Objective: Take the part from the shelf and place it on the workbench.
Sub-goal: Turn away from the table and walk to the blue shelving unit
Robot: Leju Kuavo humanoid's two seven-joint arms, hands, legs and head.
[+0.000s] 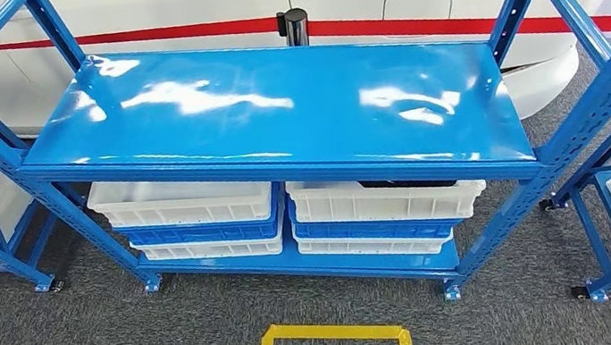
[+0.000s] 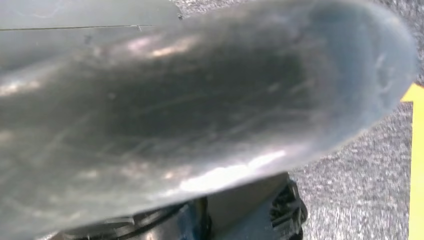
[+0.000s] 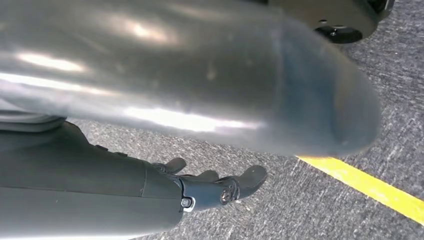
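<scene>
Right hand [image 3: 220,187] hangs open, holding nothing | left hand: cannot tell | part [image 1: 293,27] far ahead on shelf [image 1: 274,105]: rigid, smooth, likely light; grip around its body

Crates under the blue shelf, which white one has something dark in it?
The top white crate of the right-hand stack; a dark object shows above its rim. The top white crate of the left-hand stack shows nothing dark.
</scene>
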